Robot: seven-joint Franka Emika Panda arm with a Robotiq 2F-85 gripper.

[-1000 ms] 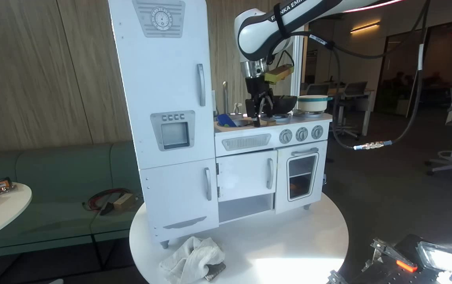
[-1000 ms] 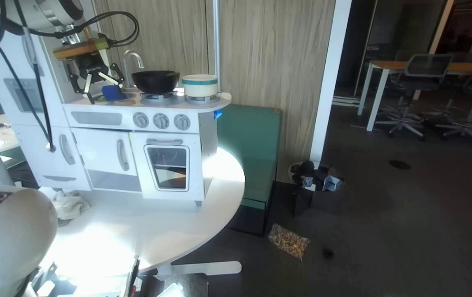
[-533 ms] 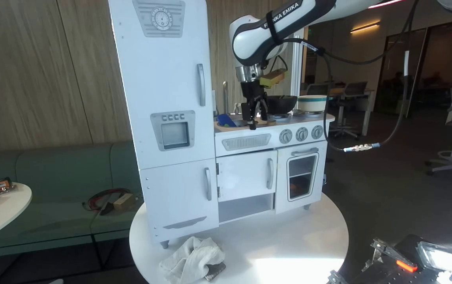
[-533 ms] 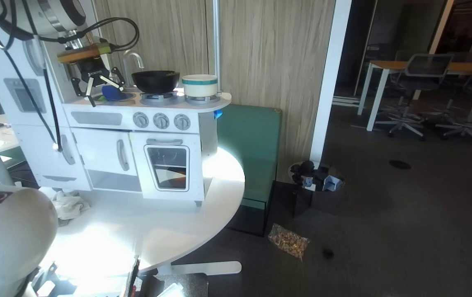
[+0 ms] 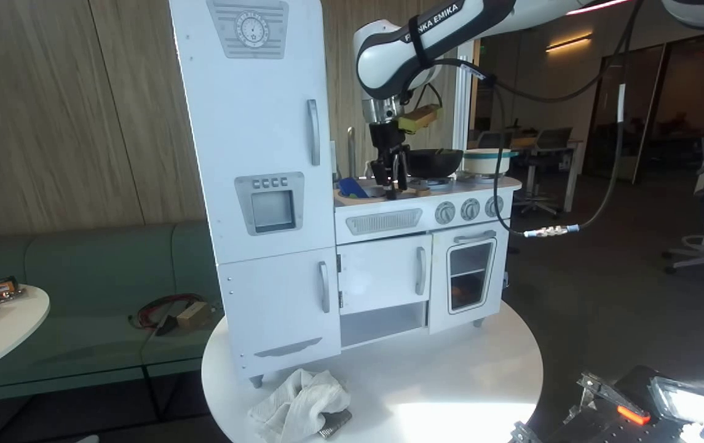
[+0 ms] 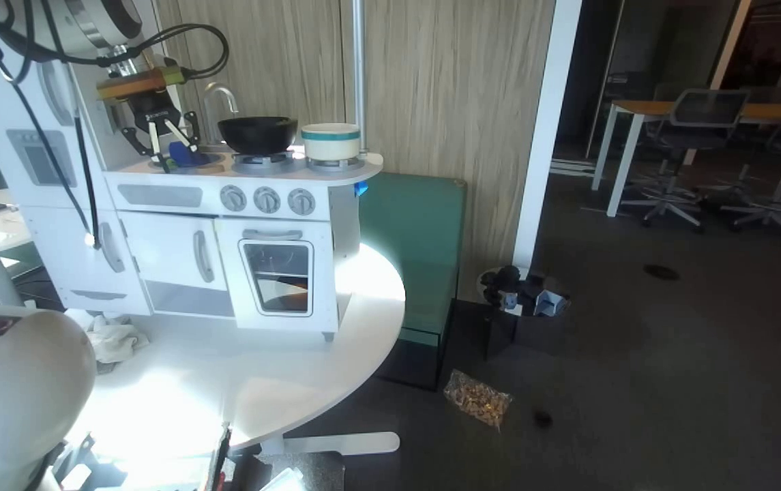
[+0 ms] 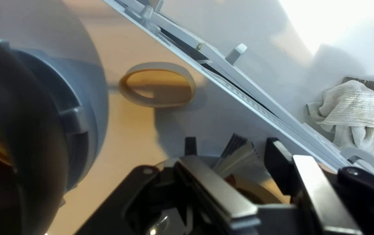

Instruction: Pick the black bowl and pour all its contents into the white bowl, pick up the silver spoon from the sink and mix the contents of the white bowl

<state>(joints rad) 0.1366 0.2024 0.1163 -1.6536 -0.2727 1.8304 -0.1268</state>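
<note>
Wood-grain wall [image 5: 32, 123], green bench [image 5: 93, 271] at its foot. Dark floor [image 6: 622, 354]. Round white tabletop [image 5: 401, 381], glaring light patch [image 5: 468, 423] by its near edge; second pale table [image 5: 16, 315] beyond the tabletop's left edge in an exterior view. Farther back, wood-topped desk [image 6: 642, 107], chairs [image 6: 711, 114], warm strip light [image 5: 568, 42] above.

Here's the black two-fingered gripper [image 6: 179, 157], fingers spread, low over the white toy kitchen's [image 6: 179, 249] tan worktop [image 6: 223, 170], right by a blue object [image 6: 189, 158]! On grey burners [image 6: 264, 161], a wide black round bowl [image 6: 258, 135] sits beside a teal-banded round white bowl [image 6: 331, 142].
</note>
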